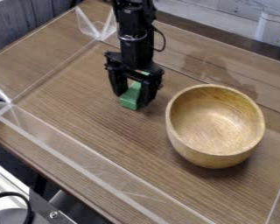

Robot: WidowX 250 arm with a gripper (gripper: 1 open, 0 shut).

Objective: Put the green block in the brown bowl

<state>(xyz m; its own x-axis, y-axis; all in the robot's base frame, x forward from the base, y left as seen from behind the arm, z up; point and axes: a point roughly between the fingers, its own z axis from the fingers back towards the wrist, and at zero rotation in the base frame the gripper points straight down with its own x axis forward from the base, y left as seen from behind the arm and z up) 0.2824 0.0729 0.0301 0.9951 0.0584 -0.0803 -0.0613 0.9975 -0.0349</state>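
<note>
Pre-grasp stage. The gripper [133, 91] points straight down over the green block [132, 95], its jaws spread apart with one black finger on each side of the block; no clamp is evident yet. The block lies on the wooden table [73, 105], just left of the brown bowl [215, 124], which is empty. Judged best practice: settle the fingers low beside the block, centre it between them, close squarely on its opposite faces, then lift clear of the bowl's thick rim before carrying across.

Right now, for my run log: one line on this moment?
pincer: open, straddling green block | green block: on table, left of brown bowl | bowl: empty
</note>
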